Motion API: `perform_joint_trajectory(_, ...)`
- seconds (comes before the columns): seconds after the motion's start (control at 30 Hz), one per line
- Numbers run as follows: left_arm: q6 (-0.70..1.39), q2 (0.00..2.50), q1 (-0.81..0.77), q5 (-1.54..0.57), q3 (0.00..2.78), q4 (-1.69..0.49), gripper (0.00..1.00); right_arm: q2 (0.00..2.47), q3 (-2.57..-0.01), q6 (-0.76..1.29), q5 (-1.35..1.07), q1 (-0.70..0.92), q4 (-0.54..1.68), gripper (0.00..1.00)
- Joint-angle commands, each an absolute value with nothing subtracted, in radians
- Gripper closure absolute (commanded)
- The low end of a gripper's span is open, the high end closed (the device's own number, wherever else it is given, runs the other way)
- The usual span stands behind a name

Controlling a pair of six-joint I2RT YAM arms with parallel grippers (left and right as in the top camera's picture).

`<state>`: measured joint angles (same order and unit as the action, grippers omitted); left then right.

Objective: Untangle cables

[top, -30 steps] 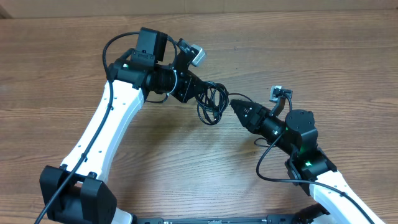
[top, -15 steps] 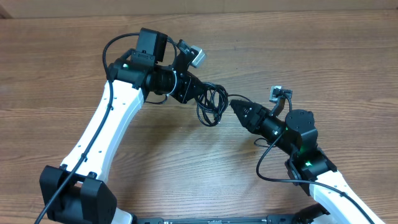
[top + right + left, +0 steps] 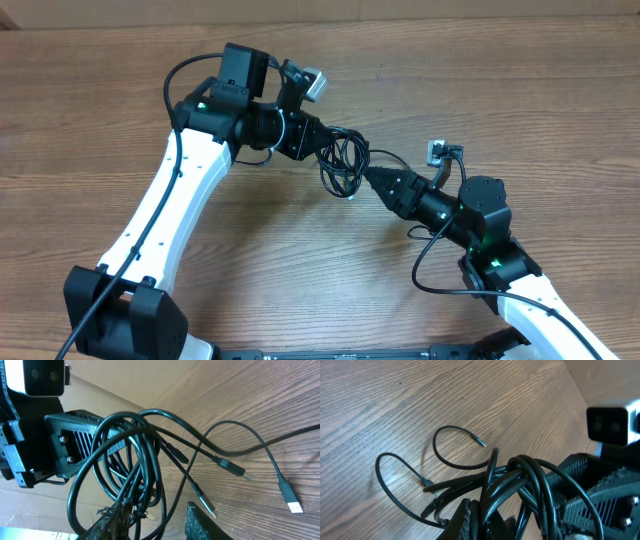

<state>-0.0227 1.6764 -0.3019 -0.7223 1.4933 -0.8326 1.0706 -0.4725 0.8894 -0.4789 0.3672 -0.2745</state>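
Over the bench [image 3: 520,90] centre, the left arm [image 3: 170,210] reaches forward and bends rightward, its left claw [image 3: 322,140] clamped on the cables [image 3: 345,165]. The right arm [image 3: 440,205] stretches diagonally toward them, with the right claw [image 3: 368,178] parted at the bundle. The bundle's long axis runs far-to-near; loose plug ends [image 3: 291,505] hang above the wood.

Cables [image 3: 343,165] glossy black rubbery; table [image 3: 560,100] matt wood grain.
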Motion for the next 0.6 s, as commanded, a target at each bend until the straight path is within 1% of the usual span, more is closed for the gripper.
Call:
perform_joint_trajectory(0.0, 0.033, 1.660, -0.332, -0.752, 1.520, -0.823, 0.96, 1.057, -0.479, 0.881, -0.499, 0.366, -0.283, 0.64)
perform_joint_trajectory(0.17, 0.033, 1.660, -0.384, -0.751, 1.520, -0.796, 0.96, 1.057, -0.479, 0.881, -0.499, 0.366, -0.284, 0.63)
perform_joint_trajectory(0.2, 0.033, 1.660, -0.393, -0.748, 1.520, -0.788, 0.96, 1.057, -0.479, 0.881, -0.499, 0.366, -0.285, 0.60)
perform_joint_trajectory(0.23, 0.033, 1.660, -0.404, -0.741, 1.520, -0.779, 0.96, 1.057, -0.479, 0.881, -0.499, 0.366, -0.285, 0.59)
perform_joint_trajectory(0.33, 0.034, 1.660, -0.429, -0.699, 1.520, -0.761, 0.95, 1.057, -0.479, 0.881, -0.499, 0.366, -0.285, 0.60)
perform_joint_trajectory(0.57, 0.044, 1.660, -0.446, -0.702, 1.520, -0.755, 0.96, 1.057, -0.479, 0.881, -0.485, 0.365, -0.285, 0.60)
